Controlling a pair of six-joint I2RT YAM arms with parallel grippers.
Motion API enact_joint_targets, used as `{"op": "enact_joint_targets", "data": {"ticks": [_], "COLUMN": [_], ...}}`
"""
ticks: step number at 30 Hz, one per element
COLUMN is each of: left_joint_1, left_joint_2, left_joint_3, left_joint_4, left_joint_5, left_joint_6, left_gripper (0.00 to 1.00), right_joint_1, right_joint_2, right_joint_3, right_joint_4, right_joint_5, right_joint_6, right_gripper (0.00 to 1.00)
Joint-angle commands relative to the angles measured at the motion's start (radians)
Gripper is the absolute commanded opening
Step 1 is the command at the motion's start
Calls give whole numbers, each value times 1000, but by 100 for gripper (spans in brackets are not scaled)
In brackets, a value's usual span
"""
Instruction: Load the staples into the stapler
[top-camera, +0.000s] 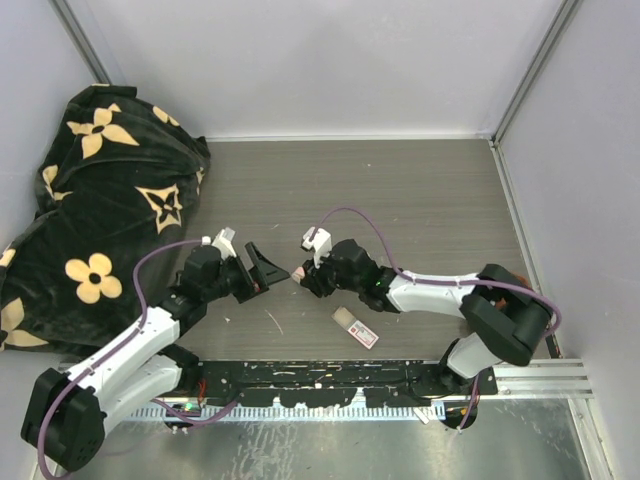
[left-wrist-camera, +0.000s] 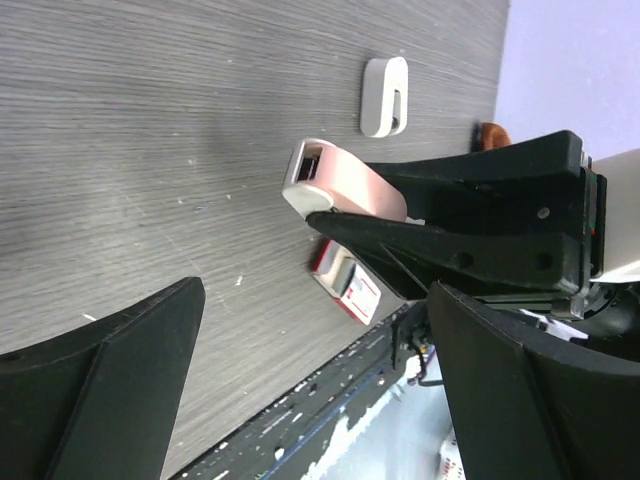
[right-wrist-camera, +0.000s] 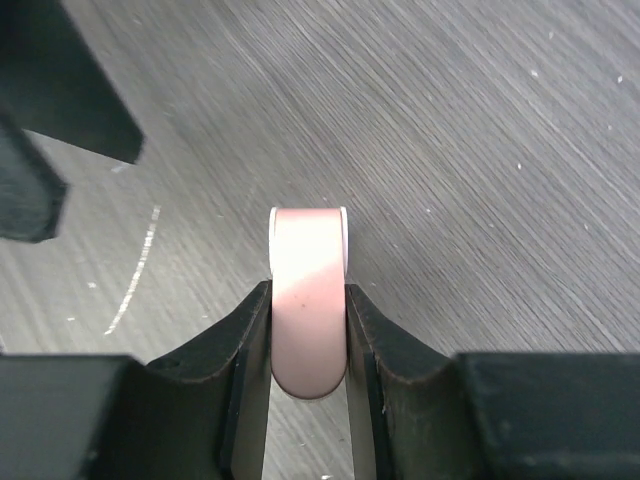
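Note:
A small pink-and-white stapler (right-wrist-camera: 307, 250) sits between the pads of my right gripper (right-wrist-camera: 307, 300), which is shut on its sides, held just over the grey table (top-camera: 420, 200). From above, the stapler (top-camera: 298, 272) pokes out of the right gripper (top-camera: 305, 277) toward the left arm. My left gripper (top-camera: 272, 277) faces it from a short distance, open, with nothing between its fingers (left-wrist-camera: 120, 370). The staples box (top-camera: 355, 327), red-and-white labelled, lies flat near the front edge, below the right arm. In the left wrist view the box (left-wrist-camera: 348, 288) shows under the held stapler (left-wrist-camera: 335, 185).
A second small white stapler (left-wrist-camera: 384, 95) lies farther out on the table. A black cloth with cream flowers (top-camera: 100, 200) is heaped at the left. A black rail (top-camera: 320, 382) runs along the front edge, and an orange object (left-wrist-camera: 490, 132) sits by the right wall.

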Motion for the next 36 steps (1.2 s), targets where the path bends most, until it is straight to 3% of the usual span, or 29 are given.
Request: {"op": "enact_joint_targets", "data": {"ticks": [1,5,11,26,33,36], "left_joint_1": [6,6,4,4,1,-3], "left_joint_2": [-37,3,52,102,157,168], "left_joint_3": [-1,-5,-3,-6,-8,-8], "left_joint_4": [71,132,216,256,285,299], "left_joint_5": [62,127,190,220,256,262], "left_joint_6": [-59,-80,-83,-109,-127,-134], "left_gripper": [96,93,75,63,61,55], "right_joint_1": [13,37,61,81,87,87], "right_joint_2": [-106,-148,-158,-170,-180,-184], "right_joint_3": [-35,-56,-51,-30,-29,-28], "right_joint_4": [131,147,152,176,185,186], "right_joint_5": [-94,-102,-108,-102,-96,-91], "right_joint_6": [42,57,58,51,49,47], "right_gripper": [1,1,1,1,1,1]}}
